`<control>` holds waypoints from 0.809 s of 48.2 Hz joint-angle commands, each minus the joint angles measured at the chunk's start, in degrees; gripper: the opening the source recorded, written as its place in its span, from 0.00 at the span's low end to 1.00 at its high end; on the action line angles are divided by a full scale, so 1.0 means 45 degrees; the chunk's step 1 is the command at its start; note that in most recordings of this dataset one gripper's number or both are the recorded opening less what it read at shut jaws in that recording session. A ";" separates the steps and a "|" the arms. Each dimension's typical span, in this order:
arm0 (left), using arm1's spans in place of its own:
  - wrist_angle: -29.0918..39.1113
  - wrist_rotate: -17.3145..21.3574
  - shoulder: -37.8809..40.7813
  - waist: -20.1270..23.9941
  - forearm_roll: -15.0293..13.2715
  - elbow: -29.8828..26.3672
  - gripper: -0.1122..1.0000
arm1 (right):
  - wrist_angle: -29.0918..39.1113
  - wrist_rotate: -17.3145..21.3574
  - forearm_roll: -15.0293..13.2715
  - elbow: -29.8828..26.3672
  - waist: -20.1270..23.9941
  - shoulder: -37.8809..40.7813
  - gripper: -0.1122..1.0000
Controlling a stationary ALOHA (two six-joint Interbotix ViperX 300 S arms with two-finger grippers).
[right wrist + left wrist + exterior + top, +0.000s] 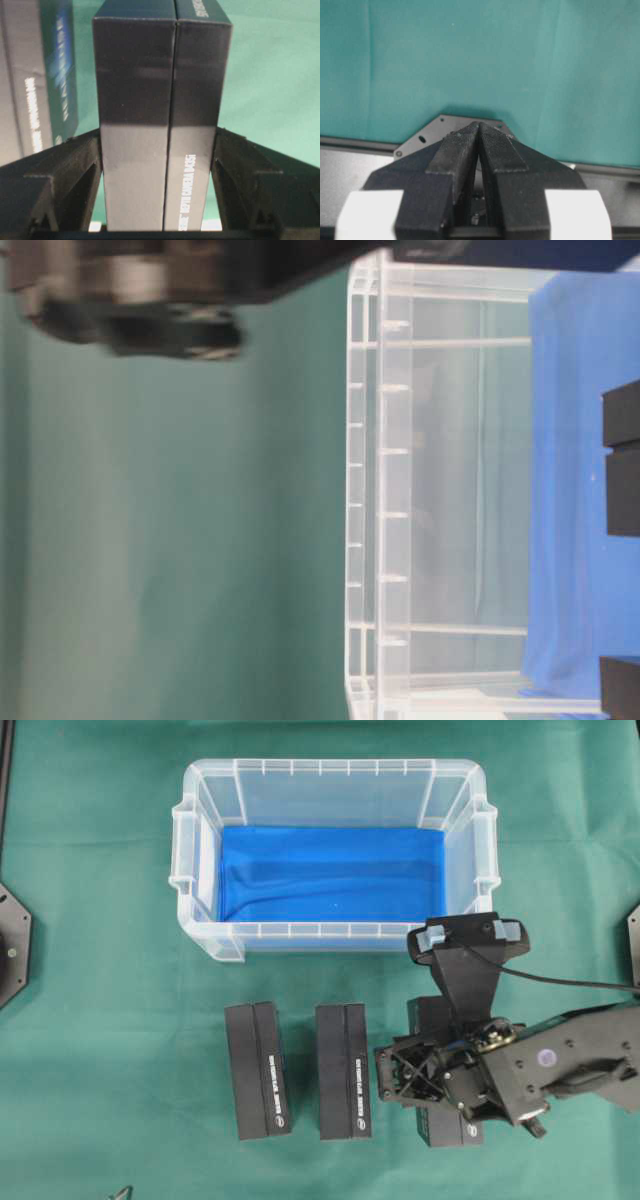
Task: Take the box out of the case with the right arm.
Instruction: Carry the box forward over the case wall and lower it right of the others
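A: Where is the box sitting at this moment?

B: The box is being held above the green counter, outside the case, at roughly five o'clock from the case in the overhead view. The right gripper is straddling it; in the right wrist view the two fingers are standing against its long sides, so the gripper is grasping the box.

A: What is lying beside it?

B: Two further black boxes are lying side by side at nine o'clock from the grasped box, apart from each other. The case is showing only its blue sheet.

A: What is the left gripper doing?

B: It is sitting clenched, fingertips meeting, above the counter edge. It is appearing only in its own wrist view.
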 commanded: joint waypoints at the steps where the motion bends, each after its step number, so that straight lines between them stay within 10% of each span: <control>1: -0.0059 0.0000 0.0098 0.0039 0.0039 -0.0098 0.10 | -0.0625 0.0000 0.0020 0.0352 0.0039 -0.0137 0.69; 20: -0.0078 0.0020 0.0059 0.0039 0.0039 -0.0020 0.10 | -0.4023 0.0547 0.0039 0.2246 0.0000 0.0273 0.69; 39: -0.0078 0.0000 0.0039 0.0039 0.0039 -0.0020 0.10 | -0.3867 0.0684 0.0293 0.2227 0.0000 0.0234 0.69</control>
